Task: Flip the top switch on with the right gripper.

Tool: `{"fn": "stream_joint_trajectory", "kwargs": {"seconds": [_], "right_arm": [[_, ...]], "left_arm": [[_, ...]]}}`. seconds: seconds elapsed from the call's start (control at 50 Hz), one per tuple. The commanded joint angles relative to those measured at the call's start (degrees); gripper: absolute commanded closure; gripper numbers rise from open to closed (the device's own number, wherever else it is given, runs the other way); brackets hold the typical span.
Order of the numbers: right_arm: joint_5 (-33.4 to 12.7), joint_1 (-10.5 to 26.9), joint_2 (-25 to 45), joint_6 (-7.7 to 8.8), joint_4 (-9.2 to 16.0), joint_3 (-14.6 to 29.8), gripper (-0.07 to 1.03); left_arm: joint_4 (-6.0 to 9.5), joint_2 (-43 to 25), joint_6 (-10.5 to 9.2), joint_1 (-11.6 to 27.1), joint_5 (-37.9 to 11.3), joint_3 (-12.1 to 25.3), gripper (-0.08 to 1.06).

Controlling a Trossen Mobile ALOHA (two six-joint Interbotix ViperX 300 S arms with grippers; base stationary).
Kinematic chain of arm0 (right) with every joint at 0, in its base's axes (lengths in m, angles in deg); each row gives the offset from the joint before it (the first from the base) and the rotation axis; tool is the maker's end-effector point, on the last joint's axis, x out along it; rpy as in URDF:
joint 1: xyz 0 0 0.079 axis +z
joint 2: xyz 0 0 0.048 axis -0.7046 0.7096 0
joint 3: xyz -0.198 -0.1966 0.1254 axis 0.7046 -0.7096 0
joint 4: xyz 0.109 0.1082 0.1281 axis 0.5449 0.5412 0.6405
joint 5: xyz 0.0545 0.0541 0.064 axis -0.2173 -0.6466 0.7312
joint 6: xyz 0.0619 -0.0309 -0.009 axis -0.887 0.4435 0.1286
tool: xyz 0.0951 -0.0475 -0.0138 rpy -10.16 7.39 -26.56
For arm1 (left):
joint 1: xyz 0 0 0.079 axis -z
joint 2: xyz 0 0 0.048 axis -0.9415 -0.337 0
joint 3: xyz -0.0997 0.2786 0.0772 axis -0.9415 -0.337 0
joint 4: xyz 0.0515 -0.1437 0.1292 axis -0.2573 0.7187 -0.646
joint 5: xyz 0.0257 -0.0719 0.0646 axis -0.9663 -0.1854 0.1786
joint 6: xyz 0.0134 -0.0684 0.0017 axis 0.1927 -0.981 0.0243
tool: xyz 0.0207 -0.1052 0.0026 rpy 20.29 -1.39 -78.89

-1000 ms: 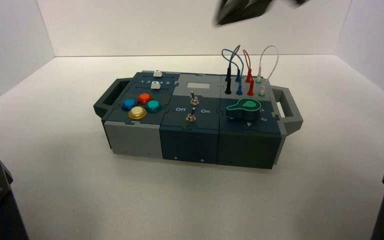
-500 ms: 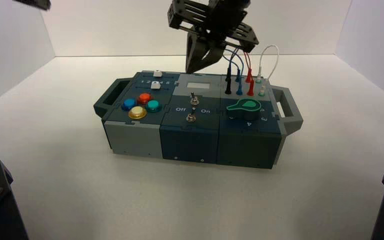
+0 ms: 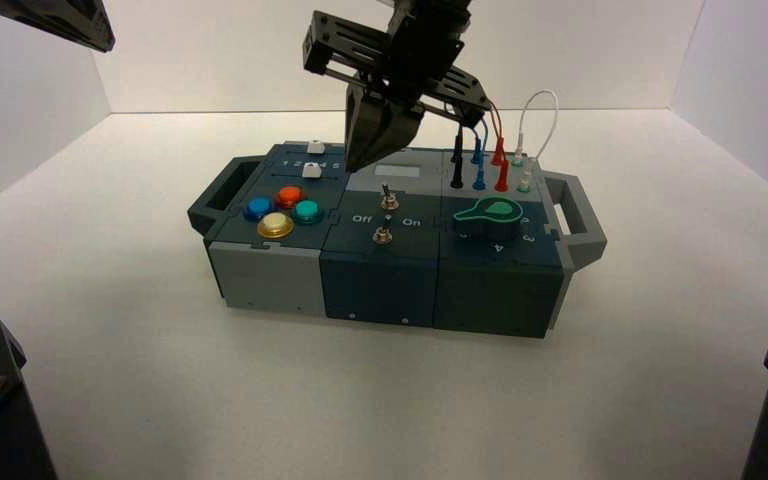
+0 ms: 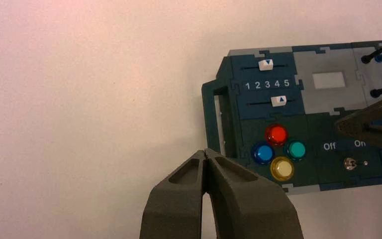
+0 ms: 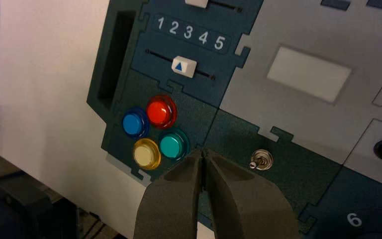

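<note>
The top switch (image 3: 387,197) is a small metal toggle on the box's dark middle panel, above the white Off/On lettering, with its twin (image 3: 383,235) below. In the right wrist view the top switch (image 5: 261,160) has its lever leaning toward the coloured buttons. My right gripper (image 3: 354,163) hangs shut and empty over the box, just left of and behind the top switch, not touching it; its tips (image 5: 202,153) are closed together. In the left wrist view the right gripper (image 4: 373,127) covers the top switch. My left gripper (image 4: 206,152) is shut and held high at the far left (image 3: 55,20).
Blue, red, teal and yellow push buttons (image 3: 282,210) sit left of the switches, with two sliders (image 3: 311,170) behind them. A green-topped knob (image 3: 488,212) and plugged wires (image 3: 490,150) are on the right. A grey display panel (image 3: 397,172) lies behind the switches. The box has handles (image 3: 572,215).
My right gripper has come down from the top edge and moved left, now low over the box near the top switch. The left gripper has come into view at the top left.
</note>
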Motion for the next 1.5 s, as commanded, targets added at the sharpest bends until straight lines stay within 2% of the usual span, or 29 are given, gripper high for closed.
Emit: {"fn": "stream_joint_trajectory", "kwargs": {"seconds": [0.02, 0.28, 0.72, 0.86, 0.92, 1.0, 1.08, 1.28, 1.5], "right_arm": [[0.7, 0.18, -0.53, -0.35, 0.44, -0.62, 0.99], [2.9, -0.44, 0.35, -0.35, 0.44, -2.9, 0.99], [3.96, -1.05, 1.32, 0.0, 0.09, -2.37, 0.99], [3.87, -1.05, 1.05, 0.18, 0.09, -2.37, 0.99], [3.87, -1.14, 0.88, 0.18, 0.09, -2.29, 0.99], [3.52, -1.05, 0.62, 0.26, 0.09, -1.58, 0.99], [3.52, -1.05, 0.7, 0.53, -0.09, -1.41, 0.99], [3.52, -1.05, 1.32, 0.62, -0.44, -0.35, 0.99], [3.6, -1.05, 1.85, 0.7, -0.53, 0.0, 0.99]], "left_arm": [[-0.18, -0.35, 0.18, 0.0, 0.53, 1.32, 1.01], [-0.18, -0.79, 0.35, 0.0, 0.44, 1.41, 1.01], [-0.18, -1.23, 0.7, 0.09, -0.09, 1.23, 1.01], [0.18, -5.71, 2.11, 2.2, 0.53, 2.2, 1.01], [0.26, -6.68, 2.02, 2.72, 0.62, 2.46, 1.01], [1.23, -12.92, 1.85, 6.77, 2.46, 3.43, 1.01], [1.32, -16.61, 1.23, 8.44, 3.87, 3.96, 1.01], [1.49, -23.64, 0.97, 10.37, 5.01, 6.5, 1.01], [1.93, -29.62, 0.97, 10.63, 5.8, 8.79, 1.01]]}}
